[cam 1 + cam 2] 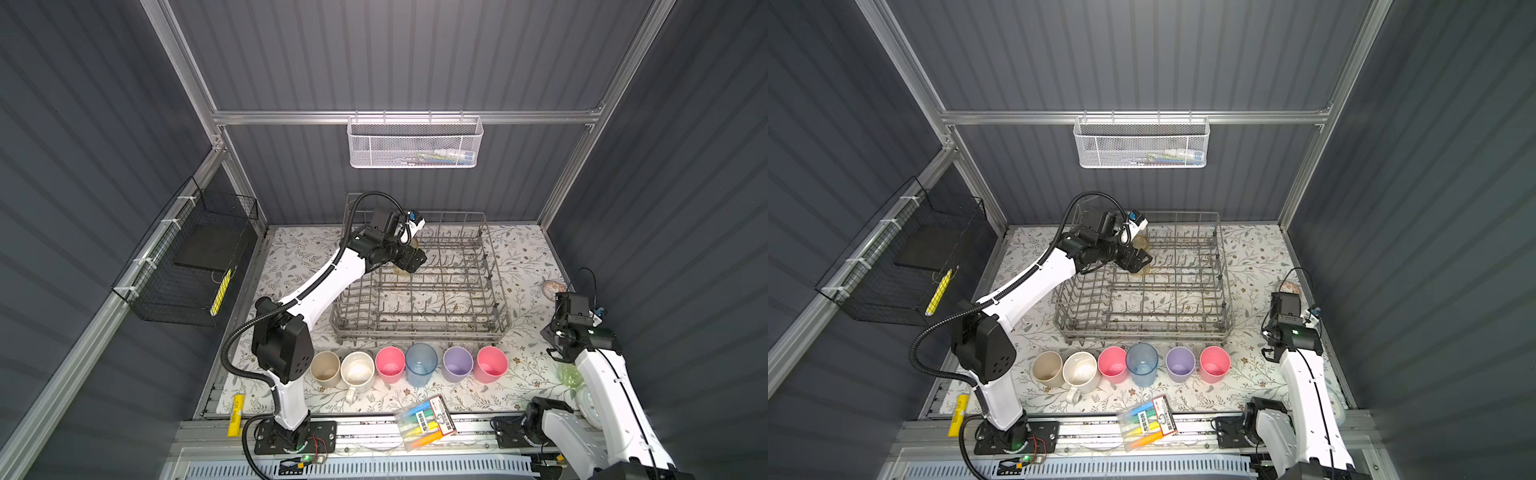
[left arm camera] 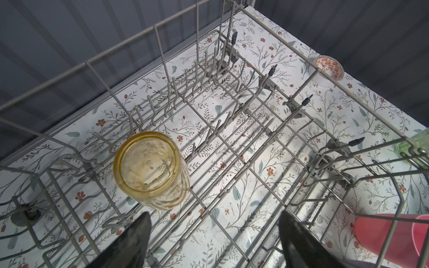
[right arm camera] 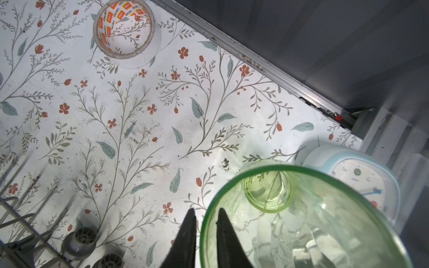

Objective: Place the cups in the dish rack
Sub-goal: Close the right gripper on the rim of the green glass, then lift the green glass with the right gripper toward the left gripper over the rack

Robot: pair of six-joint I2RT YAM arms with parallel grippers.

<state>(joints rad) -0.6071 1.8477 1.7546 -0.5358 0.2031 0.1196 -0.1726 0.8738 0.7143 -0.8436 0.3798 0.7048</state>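
Note:
The grey wire dish rack (image 1: 415, 328) fills the back middle of the floral mat. An amber ribbed glass (image 2: 147, 167) stands toward its back, near the middle of its width. My left gripper (image 2: 214, 215) hovers open just above that glass, holding nothing. In front of the rack stand a beige tumbler (image 1: 325, 368), a speckled mug (image 1: 357, 370), a pink cup (image 1: 390, 363), a clear-blue tumbler (image 1: 421, 363), a lilac cup (image 1: 457, 363) and another pink cup (image 1: 491, 363). At the right edge my right gripper (image 3: 206, 211) is closing on the rim of the green glass (image 3: 301, 220), one finger inside and one outside.
A tape roll (image 3: 126, 30) lies on the mat beyond the right gripper, and a white-and-blue timer (image 3: 355, 176) sits right beside the green glass. A marker pack (image 1: 426, 422) lies at the front edge. A white mesh basket (image 1: 415, 143) and a black wire basket (image 1: 187, 266) hang on the walls.

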